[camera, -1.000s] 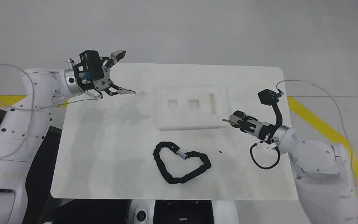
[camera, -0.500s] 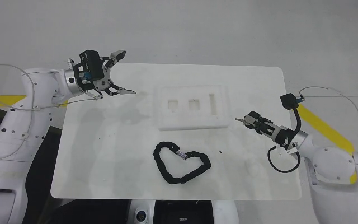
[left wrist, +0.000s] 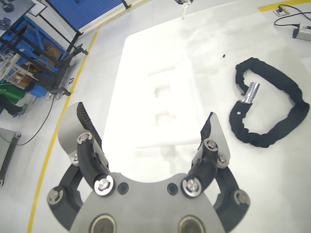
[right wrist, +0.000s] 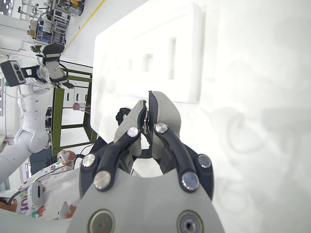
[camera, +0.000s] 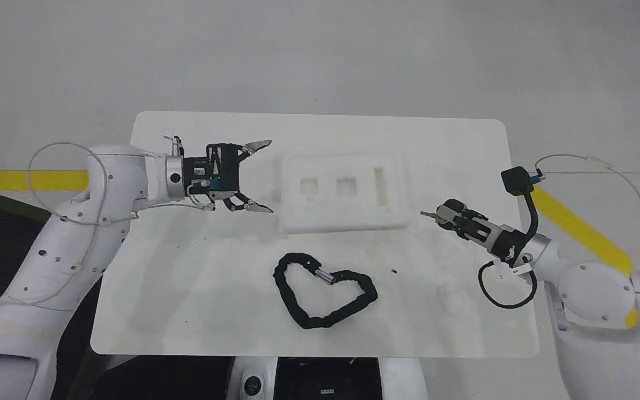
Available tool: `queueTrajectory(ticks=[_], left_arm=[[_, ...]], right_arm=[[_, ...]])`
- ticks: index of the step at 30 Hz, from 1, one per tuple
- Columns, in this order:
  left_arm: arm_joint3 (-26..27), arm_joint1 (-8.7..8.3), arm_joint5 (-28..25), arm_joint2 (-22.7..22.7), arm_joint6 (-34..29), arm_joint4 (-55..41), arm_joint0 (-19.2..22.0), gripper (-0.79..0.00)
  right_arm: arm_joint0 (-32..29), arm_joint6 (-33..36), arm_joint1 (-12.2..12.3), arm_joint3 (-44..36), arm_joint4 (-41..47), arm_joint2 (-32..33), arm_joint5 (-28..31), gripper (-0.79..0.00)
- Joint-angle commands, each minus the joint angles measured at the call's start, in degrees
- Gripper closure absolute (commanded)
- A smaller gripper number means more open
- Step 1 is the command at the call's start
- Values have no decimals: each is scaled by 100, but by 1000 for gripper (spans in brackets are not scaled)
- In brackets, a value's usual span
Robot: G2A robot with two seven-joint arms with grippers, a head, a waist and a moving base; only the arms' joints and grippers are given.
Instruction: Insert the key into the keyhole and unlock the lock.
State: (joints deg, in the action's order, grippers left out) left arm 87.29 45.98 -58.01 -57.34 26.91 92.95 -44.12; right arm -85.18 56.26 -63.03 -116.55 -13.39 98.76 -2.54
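The right hand (camera: 443, 212) pinches the small silver key (camera: 428, 213) tip-outward, ready for insertion; the left hand (camera: 268, 177) hangs wide open, likely to steady the black fabric-sleeved chain lock (camera: 325, 292).

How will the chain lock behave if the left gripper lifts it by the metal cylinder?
Likely floppy: the chain lock lies in a loose, kinked loop inside a fabric sleeve, so the rest would probably sag and drag. Its metal cylinder looks smooth and round, so it may slip or twist in the left gripper.
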Motion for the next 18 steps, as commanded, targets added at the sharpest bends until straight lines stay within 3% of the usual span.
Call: queueTrajectory(ticks=[1,12,18], left_arm=[[171,18,1,156,-49,113,-81,-785],[936,33,1,908,-89,1064,-366,-785],[1092,-13,1,1486,-59,1662,-356,-785]], right_arm=[[0,0,0,0,0,0,0,0],[0,0,0,0,0,0,0,0],[0,0,0,0,0,0,0,0]])
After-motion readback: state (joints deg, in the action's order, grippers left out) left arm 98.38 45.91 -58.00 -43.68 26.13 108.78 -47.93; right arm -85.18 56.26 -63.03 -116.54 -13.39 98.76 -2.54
